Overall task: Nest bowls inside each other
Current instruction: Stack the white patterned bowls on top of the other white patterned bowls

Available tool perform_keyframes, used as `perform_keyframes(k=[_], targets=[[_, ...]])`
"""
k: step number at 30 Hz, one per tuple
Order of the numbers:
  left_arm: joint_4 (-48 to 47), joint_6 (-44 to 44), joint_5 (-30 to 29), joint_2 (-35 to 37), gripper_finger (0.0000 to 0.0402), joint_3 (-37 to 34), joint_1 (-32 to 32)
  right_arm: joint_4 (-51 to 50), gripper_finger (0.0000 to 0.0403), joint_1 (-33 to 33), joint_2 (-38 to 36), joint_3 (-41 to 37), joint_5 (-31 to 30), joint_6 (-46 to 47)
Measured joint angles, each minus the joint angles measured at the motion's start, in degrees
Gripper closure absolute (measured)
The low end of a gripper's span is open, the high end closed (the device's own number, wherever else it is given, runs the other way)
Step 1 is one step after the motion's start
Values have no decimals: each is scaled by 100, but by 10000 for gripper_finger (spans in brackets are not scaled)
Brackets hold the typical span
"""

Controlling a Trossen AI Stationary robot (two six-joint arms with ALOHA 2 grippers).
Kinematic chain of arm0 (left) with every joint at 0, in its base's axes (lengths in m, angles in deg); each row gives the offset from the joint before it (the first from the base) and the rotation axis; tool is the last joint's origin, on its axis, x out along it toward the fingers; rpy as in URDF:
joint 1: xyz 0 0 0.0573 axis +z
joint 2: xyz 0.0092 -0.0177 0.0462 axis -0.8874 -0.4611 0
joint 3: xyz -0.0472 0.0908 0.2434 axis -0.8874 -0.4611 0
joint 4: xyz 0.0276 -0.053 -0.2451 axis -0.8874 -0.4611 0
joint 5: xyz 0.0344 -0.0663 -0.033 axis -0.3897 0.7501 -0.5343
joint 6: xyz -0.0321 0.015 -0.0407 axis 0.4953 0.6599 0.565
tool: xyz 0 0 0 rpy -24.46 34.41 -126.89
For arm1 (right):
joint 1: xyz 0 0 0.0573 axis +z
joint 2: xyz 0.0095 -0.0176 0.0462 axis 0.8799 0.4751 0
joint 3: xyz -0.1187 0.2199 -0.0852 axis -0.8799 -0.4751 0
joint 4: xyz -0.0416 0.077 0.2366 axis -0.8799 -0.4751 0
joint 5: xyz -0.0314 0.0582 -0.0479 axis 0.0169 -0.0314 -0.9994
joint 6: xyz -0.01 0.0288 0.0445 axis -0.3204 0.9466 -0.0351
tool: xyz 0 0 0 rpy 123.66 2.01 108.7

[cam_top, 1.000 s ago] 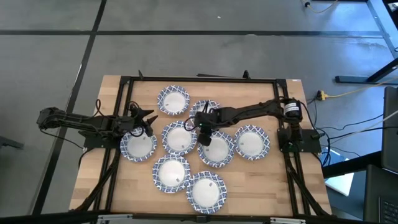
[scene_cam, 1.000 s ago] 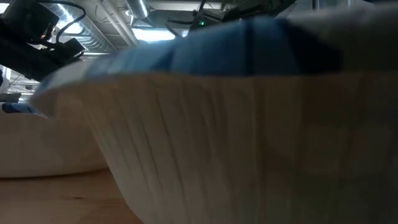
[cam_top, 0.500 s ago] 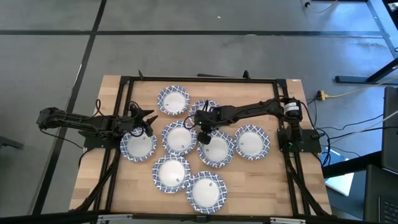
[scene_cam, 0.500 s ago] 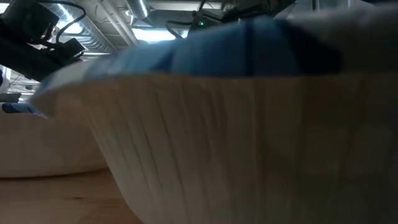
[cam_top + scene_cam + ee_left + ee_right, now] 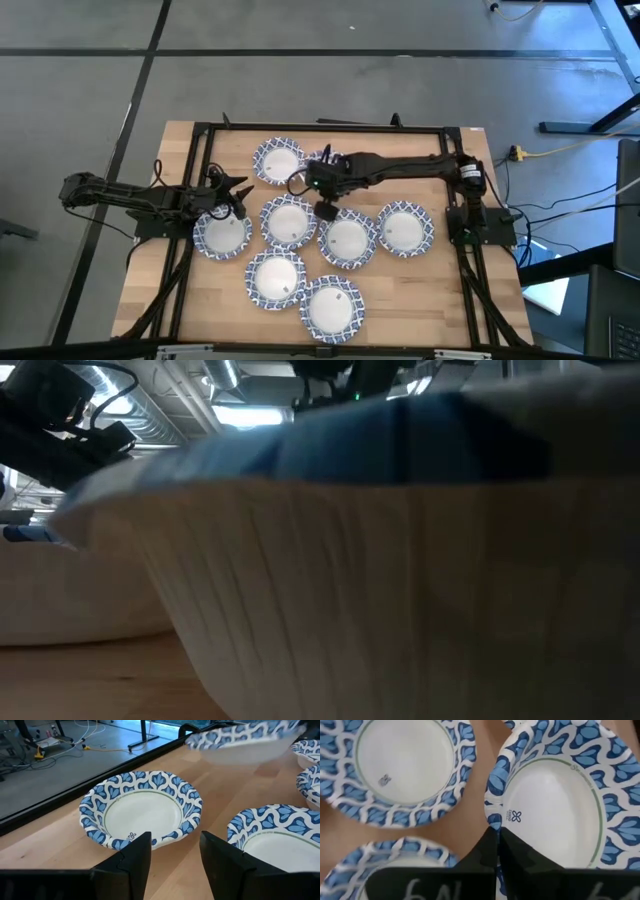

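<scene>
Several white bowls with blue-patterned rims sit on their bases on the wooden table [image 5: 160, 300]. My right gripper [image 5: 318, 190] is at the far centre of the table and is shut on one bowl [image 5: 555, 795]. That bowl also shows blurred in the air in the left wrist view [image 5: 245, 740]. My left gripper [image 5: 233, 200] is open and hovers by the far rim of the left-most bowl [image 5: 222, 232]. Another bowl [image 5: 142, 807] lies ahead of its fingers. My right gripper pinches the bowl by its rim [image 5: 493, 817], one finger on the inner side and one on the outer wall. The fingers come from above, pointing down. The bowl is lifted clear of the table, mouth up and roughly level.
Bowls crowd the table's middle: one at the back left [image 5: 278, 160], a row of four [image 5: 288, 220] [image 5: 347, 238] [image 5: 404, 228], and two near the front [image 5: 275, 278] [image 5: 333, 308]. A bowl [image 5: 400, 560] close to the low camera blocks most of that view.
My right gripper has moved from above the centre bowls toward the table's far edge and a little left. The bowl it holds has moved with it. The centre bowl that it partly covered now shows whole.
</scene>
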Motion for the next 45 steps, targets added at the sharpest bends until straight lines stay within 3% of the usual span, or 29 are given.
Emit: perform_keyframes(k=[6,14,24,35,45], targets=[[0,-2,-4,0,239,0,0,-1042,398,396,-69,579,-6,382],[0,-7,-7,0,239,0,0,-1268,397,1368,-310,624,-34,1268],[0,-11,-7,0,239,0,0,-1306,396,2353,-304,616,-893,2782],[-1,-9,-2,0,239,0,0,-482,396,2466,-282,-651,-545,3433],[0,-4,18,0,239,0,0,131,391,2471,-289,-1251,-256,3756]])
